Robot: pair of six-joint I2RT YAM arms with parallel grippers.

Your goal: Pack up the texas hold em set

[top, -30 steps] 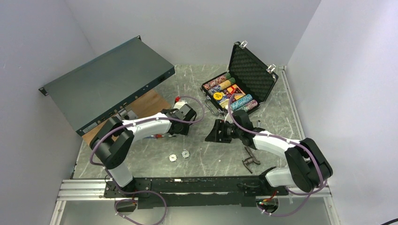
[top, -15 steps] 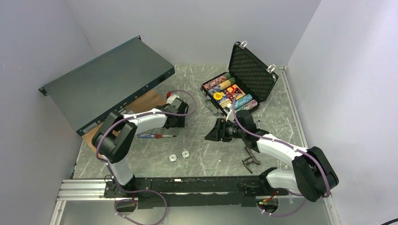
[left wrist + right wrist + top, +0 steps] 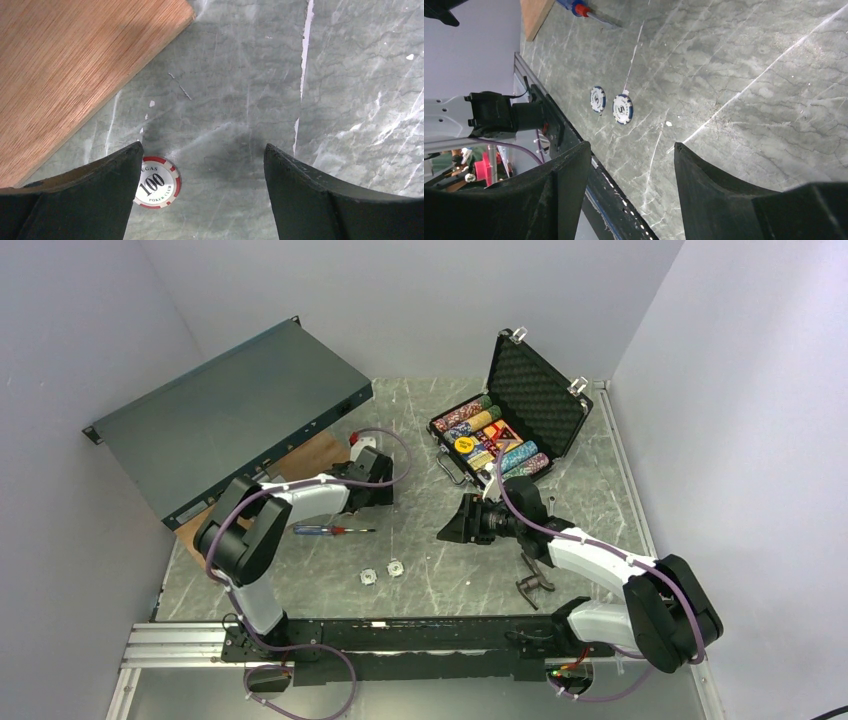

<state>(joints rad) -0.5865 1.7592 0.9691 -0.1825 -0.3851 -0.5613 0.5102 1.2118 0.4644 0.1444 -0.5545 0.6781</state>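
While left pincer gapes, red-white chip at one finger's inner edge

Left wrist view, lower left: the 100 chip is partly hidden behind a finger of the left gripper. Right wrist view, top edge: the screwdriver is cut off.

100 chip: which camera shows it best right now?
Left wrist: the 100 chip lies on the table beside the left gripper, print readable. Top external doesn't show it. Right wrist shows only two blue chips, not this one.
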